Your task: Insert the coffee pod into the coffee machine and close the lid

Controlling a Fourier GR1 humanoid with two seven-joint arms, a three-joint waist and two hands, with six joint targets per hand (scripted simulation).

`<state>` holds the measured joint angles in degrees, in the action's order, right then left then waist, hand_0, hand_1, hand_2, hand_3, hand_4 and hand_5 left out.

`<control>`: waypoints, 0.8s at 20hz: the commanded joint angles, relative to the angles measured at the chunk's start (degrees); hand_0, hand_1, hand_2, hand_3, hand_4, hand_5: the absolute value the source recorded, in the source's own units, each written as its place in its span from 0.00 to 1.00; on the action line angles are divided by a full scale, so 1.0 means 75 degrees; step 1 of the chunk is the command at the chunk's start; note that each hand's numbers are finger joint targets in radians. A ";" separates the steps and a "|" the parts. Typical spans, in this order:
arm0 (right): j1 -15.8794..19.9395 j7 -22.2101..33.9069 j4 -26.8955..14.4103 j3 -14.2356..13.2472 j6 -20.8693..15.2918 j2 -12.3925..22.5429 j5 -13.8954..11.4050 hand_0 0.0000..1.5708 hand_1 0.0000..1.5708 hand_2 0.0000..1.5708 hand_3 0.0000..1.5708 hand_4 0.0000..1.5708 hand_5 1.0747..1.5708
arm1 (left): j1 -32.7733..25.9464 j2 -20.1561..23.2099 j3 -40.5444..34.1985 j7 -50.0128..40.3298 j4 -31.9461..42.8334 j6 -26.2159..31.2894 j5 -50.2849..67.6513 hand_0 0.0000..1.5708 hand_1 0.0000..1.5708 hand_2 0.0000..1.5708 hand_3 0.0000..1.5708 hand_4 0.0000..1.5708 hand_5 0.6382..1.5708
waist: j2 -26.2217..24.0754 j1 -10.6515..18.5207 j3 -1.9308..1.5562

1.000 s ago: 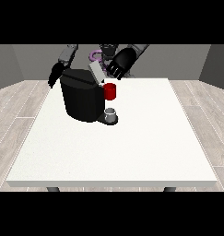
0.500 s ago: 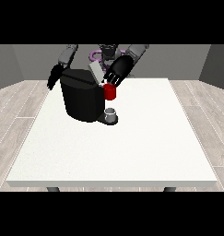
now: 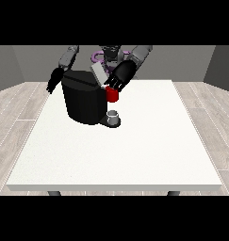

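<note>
Hand at view's right (image 3: 121,76) sits just above the coffee machine (image 3: 85,101), fingers curled by a red thing at the machine (image 3: 112,94); can't tell if holding anything. Lid (image 3: 99,74) up, so closing's left, prob. Pod not visible.

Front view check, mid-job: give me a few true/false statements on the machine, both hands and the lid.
1. The coffee machine stands on the white table. True.
2. The hand at the view's right hangs over the table's near edge. False: it is at the machine's top, by the lid.
3. The lid is flat shut. False: it is tilted up.
4. The hand at the view's left is beside the machine. True.
5. A red thing at the machine shows. True.
</note>
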<state>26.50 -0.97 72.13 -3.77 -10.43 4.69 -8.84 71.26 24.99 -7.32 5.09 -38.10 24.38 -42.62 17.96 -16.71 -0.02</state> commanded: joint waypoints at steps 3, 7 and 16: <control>-0.0144 0.0229 -0.0033 0.0110 0.0079 -0.0033 -0.0028 0.00 0.00 0.00 0.00 0.07 1.00 | -0.0125 -0.0187 0.0089 -0.0089 0.0158 -0.0111 -0.0124 0.77 0.77 0.80 0.76 0.27 1.00 | -0.0280 -0.0028 0.0002; -0.0095 -0.0060 -0.0300 -0.0066 0.0054 0.0029 0.0043 0.00 0.00 0.00 0.00 0.00 1.00 | 0.0220 -0.0007 0.0044 -0.0048 0.0057 0.0025 -0.0111 0.77 0.77 0.79 0.76 0.23 1.00 | -0.0135 0.0080 0.0000; 0.0082 0.0185 -0.0088 0.0003 0.0021 0.0123 -0.0083 0.00 0.00 0.00 0.00 0.00 1.00 | 0.0391 0.0072 0.0004 -0.0027 0.0178 -0.0508 -0.0315 0.81 0.81 0.81 0.75 0.11 1.00 | -0.0008 -0.0197 0.0001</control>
<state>26.45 -0.37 71.38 -4.07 -10.43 5.12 -8.91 72.45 24.94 -7.21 6.17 -37.27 21.48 -44.11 17.47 -17.06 -0.01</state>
